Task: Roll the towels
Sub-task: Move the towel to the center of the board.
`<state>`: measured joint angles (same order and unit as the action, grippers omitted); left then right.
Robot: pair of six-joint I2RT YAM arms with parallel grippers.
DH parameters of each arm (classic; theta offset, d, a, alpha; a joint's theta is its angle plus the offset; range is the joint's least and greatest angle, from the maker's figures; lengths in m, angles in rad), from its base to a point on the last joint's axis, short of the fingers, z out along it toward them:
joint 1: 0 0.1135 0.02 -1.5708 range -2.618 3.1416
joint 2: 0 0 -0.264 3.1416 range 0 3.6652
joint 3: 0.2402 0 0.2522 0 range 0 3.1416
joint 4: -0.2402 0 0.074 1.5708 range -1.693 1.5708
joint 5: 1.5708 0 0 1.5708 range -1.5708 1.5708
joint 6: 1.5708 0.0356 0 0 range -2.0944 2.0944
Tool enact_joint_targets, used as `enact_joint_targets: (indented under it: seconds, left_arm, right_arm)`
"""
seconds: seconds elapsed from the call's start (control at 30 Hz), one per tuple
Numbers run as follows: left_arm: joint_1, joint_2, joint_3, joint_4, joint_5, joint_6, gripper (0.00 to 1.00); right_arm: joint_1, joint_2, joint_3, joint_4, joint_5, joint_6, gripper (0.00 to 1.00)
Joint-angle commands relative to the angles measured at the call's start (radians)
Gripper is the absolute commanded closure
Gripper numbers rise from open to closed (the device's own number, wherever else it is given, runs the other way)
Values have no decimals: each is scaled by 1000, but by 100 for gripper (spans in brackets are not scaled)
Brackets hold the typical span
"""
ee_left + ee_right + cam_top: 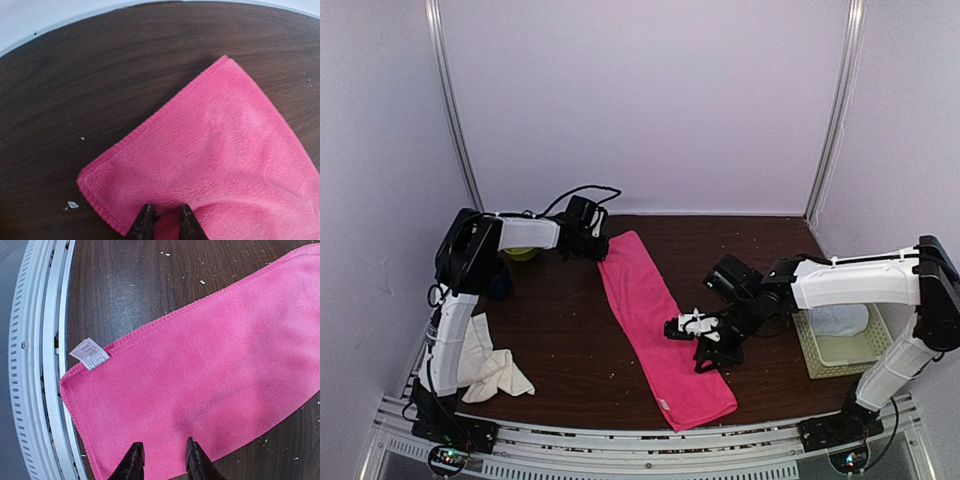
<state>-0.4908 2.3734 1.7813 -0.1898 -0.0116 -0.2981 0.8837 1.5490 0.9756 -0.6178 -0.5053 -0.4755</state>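
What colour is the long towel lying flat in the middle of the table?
The towel is bright pink all over, clearest in the right wrist view.

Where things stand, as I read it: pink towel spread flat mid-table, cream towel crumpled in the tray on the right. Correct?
Not quite. The cream towel lies crumpled on the table by the left arm's base, not in the tray, which holds a white roll. The pink towel is spread flat mid-table. The top external view shows this.
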Motion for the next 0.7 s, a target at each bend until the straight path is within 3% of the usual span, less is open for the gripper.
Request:
enact_joint_targets:
  seconds: [0.0, 0.17, 0.37, 0.5, 0.67]
  left_arm:
    - [47, 43, 55, -20, 62, -6, 80]
    - [70, 79, 66, -81, 41, -5, 79]
    - [89, 11, -40, -80, -14, -18, 79]
    - [90, -52, -101, -108, -22, -30, 80]
    - [90, -203, -323, -82, -47, -50, 80]
  right_arm:
    - [19, 49, -26, 21, 71, -35, 70]
    - [25, 110, -46, 11, 142, -49, 71]
    - [7, 124, -112, -21, 309, -106, 72]
    - [-83, 130, -110, -43, 375, -196, 72]
    - [-233, 184, 8, -112, 393, -384, 72]
